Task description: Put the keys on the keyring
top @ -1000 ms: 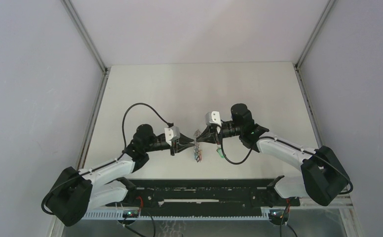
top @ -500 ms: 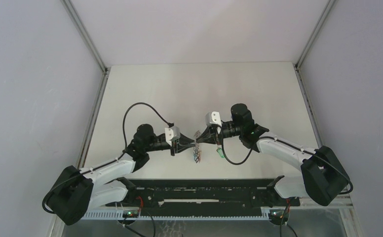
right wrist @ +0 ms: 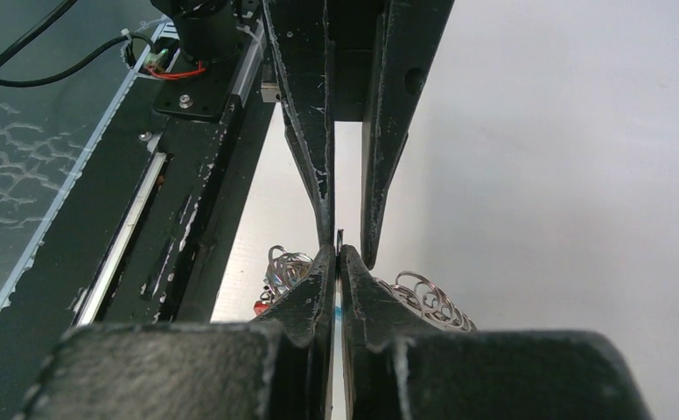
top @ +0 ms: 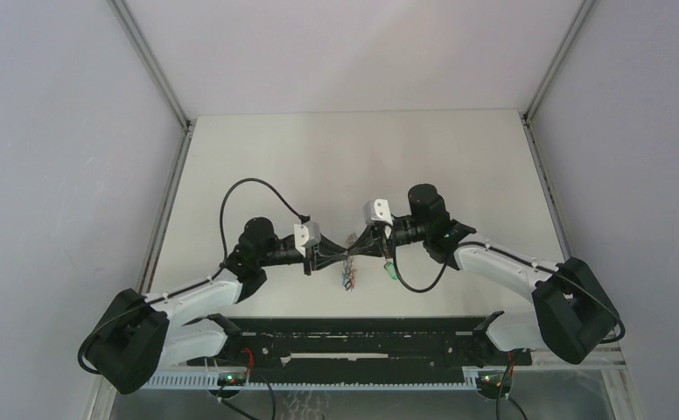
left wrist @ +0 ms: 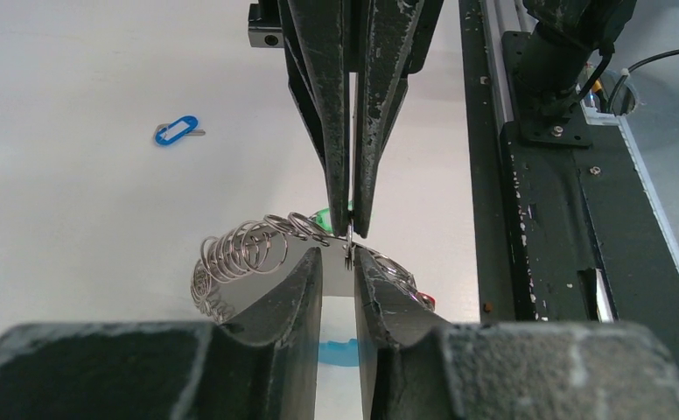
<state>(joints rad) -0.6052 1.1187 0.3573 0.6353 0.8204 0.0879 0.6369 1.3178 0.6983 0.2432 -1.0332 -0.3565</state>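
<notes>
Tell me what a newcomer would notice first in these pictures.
The left gripper and right gripper meet tip to tip over the middle of the table, the right one pinched shut on the thin wire of the keyring. A bunch of silver rings fans out from it beside the fingers. A blue key tag lies alone on the table, apart from everything else.

Robot lab test cell: white surface, plain grey enclosure walls, aluminium corner posts, black mounting rail.
</notes>
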